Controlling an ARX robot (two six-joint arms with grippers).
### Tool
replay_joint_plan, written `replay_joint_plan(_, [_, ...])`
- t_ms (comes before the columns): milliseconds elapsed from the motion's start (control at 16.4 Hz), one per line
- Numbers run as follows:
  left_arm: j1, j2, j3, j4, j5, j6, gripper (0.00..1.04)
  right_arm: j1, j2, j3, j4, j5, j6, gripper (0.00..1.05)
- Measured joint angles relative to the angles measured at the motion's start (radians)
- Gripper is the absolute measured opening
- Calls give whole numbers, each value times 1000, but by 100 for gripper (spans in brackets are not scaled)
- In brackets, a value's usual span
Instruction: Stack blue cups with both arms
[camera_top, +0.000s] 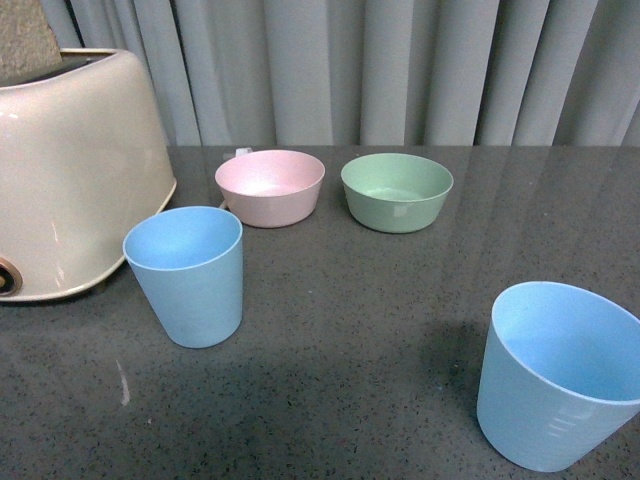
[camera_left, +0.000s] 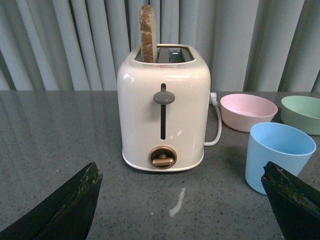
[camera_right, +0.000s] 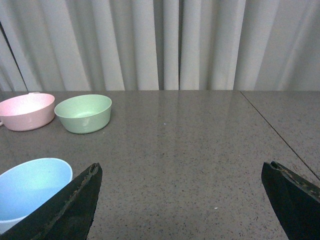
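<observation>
Toaster (camera_top: 70, 170) sits far left on the table (camera_top: 340, 330), left blue cup (camera_top: 186, 275) upright just beside it. Left hand (camera_left: 180, 172) is spread wide, holding nothing, with that cup off by one finger. Pink bowl (camera_top: 270, 186) and green bowl (camera_top: 397, 190) sit further back. Right blue cup (camera_top: 555, 375) stands front right, beside one finger of the right hand (camera_right: 180, 170), also spread and empty.

The left blue cup (camera_top: 185, 280) and right blue cup (camera_top: 555, 380) stand upright, empty, well apart.
</observation>
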Motion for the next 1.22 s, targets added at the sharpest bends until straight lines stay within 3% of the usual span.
replay_joint_plan(427, [0,0,0,0,0,0,98,0,0,0,0,0,0,98])
replay_joint_plan(609, [-25,64,35,-93,-101,8,98,0,0,0,0,0,0,98])
replay_joint_plan(853, [43,97,113,-53,-39,16,98,0,0,0,0,0,0,98])
replay_joint_plan(1036, [50,270,181,109,36,29,98,0,0,0,0,0,0,98])
replay_joint_plan(1219, [-36,627,348,352,60,63,98,0,0,0,0,0,0,98])
